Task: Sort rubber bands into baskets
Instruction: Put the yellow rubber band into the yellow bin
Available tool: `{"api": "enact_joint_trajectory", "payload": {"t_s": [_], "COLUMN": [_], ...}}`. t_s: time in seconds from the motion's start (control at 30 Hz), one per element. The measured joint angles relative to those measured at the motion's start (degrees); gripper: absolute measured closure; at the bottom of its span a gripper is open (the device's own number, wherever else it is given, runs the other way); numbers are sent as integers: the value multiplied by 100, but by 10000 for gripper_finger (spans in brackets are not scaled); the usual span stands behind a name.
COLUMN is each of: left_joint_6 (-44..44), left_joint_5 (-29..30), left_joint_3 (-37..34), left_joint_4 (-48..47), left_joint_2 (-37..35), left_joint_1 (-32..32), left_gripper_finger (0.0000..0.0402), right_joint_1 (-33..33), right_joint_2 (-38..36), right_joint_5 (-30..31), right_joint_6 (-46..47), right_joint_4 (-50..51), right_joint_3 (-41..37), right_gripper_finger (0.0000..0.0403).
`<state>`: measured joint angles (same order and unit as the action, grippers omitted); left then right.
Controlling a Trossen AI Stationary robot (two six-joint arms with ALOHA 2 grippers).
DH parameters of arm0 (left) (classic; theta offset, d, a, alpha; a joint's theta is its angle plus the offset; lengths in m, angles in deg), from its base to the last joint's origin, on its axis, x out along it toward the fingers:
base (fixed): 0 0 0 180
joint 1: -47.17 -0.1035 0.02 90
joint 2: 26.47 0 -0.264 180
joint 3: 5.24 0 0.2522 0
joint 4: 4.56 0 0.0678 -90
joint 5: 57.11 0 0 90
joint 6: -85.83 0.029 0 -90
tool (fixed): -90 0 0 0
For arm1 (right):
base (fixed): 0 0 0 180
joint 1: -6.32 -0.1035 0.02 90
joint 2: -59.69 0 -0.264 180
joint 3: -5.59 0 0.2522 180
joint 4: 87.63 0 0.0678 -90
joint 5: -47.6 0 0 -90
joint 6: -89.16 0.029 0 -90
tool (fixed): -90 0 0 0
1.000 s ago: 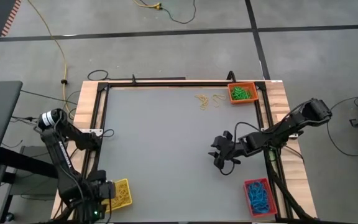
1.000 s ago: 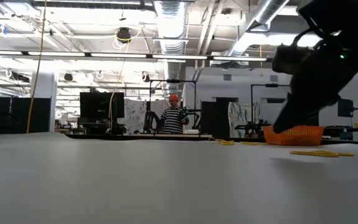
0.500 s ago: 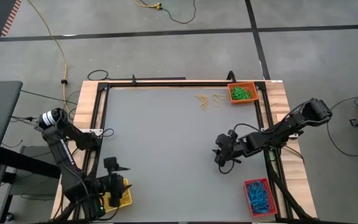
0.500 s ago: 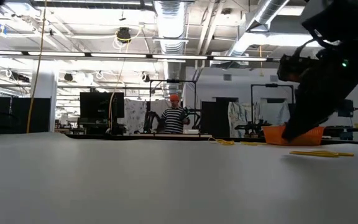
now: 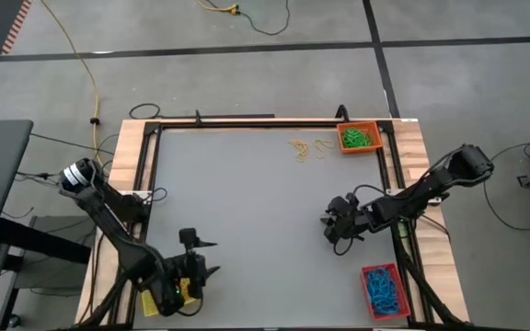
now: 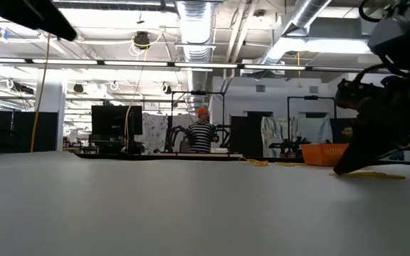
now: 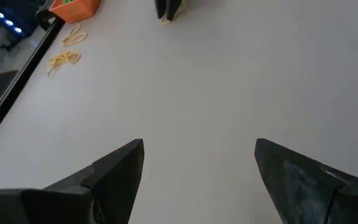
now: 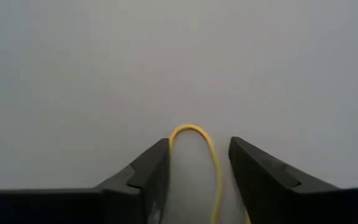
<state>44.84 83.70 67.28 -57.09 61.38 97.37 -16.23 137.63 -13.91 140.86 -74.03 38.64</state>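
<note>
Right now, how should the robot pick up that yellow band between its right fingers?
Pinch the yellow band across its two long sides, near the rounded end, coming down at a slant. It lies flat on the table as a thin narrow loop, and the right tool already straddles it, so closing squeezes both strands together.

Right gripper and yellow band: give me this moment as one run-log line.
right gripper: low over table, fingers astride yellow rubber band | grip: not yet shut | left gripper: open
</note>
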Motion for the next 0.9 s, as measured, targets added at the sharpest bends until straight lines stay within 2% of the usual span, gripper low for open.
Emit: {"api": "enact_joint_trajectory", "payload": {"t_s": [0.1, 0.23, 0.27, 0.47, 0.9], "left_joint_6": [158, 568, 690, 1302, 1880], "left_joint_5": [2, 0, -11, -96, -219], "left_joint_3": [-76, -171, -208, -284, -282], "left_joint_4": [265, 778, 926, 1575, 2358], "left_joint_2": [0, 0, 0, 0, 80], "left_joint_1": [-185, -371, -416, -629, -1180], "left_gripper_finger": [104, 104, 104, 104, 104], "right_joint_1": [-68, -144, -168, -304, -649], "right_joint_2": [8, 10, 11, 27, 22], "right_joint_5": [42, -15, -6, 108, 437], "right_joint_6": [-90, -231, -270, -713, -2116], "right_joint_4": [-47, -78, -81, -334, -544], "right_joint_3": [2, 2, 2, 84, 1149], "right_gripper_finger": [277, 373, 383, 384, 386]}}
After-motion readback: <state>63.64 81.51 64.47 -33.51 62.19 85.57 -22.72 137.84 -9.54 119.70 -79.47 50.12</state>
